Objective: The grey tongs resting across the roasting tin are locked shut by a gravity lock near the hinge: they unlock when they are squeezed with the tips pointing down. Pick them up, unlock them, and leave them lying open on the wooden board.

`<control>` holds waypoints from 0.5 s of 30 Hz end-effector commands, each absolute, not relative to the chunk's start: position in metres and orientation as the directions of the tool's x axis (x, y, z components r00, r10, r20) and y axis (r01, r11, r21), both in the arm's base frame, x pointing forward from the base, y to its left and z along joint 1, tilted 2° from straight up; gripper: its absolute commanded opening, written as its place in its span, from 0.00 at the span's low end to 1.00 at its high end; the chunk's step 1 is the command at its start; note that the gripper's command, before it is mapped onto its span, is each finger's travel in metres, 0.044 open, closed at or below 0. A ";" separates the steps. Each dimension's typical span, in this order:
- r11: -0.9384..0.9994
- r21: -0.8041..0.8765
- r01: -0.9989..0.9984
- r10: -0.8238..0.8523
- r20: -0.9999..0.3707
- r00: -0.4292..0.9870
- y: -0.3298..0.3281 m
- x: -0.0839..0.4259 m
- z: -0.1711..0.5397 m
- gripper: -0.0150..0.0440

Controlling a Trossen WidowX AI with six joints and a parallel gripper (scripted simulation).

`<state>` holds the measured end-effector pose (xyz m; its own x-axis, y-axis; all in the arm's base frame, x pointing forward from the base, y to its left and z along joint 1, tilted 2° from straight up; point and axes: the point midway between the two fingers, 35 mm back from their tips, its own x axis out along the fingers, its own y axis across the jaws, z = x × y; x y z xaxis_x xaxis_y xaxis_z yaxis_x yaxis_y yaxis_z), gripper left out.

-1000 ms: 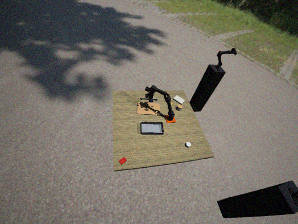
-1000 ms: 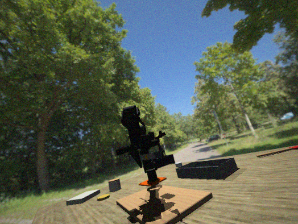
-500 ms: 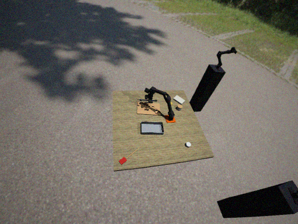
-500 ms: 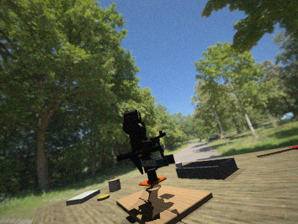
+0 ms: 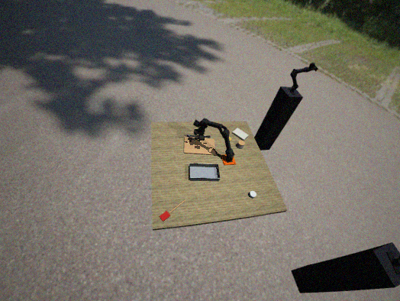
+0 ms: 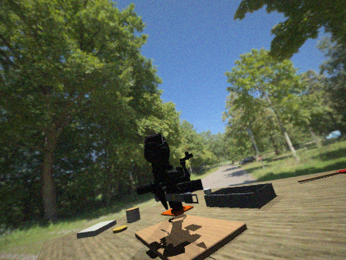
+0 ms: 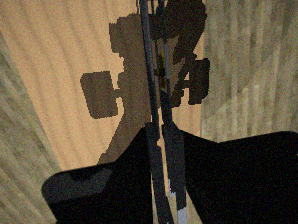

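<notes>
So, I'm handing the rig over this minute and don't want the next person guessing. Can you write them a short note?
Gripper: shut on the tongs, above the board.
Tongs: roughly level, arms close together. Whether the lock is still on can't be told.
Tin: on the table, beside the board, tongs off it.
Done: tongs picked up and brought over the board.
Left: probably tilt the tips down and squeeze to unlock, then lay the tongs open on the board and release.
</notes>
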<state>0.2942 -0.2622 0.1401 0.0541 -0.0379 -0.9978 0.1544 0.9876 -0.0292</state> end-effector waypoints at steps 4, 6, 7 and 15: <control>0.986 -0.032 0.161 -0.040 -0.998 0.047 -0.262 0.294 0.127 0.00; 0.986 -0.033 0.161 -0.041 -0.998 0.046 -0.262 0.294 0.124 0.00; 0.986 -0.033 0.162 -0.041 -0.998 0.045 -0.262 0.294 0.122 0.00; 0.986 -0.037 0.163 -0.044 -0.998 0.041 -0.261 0.293 0.109 0.00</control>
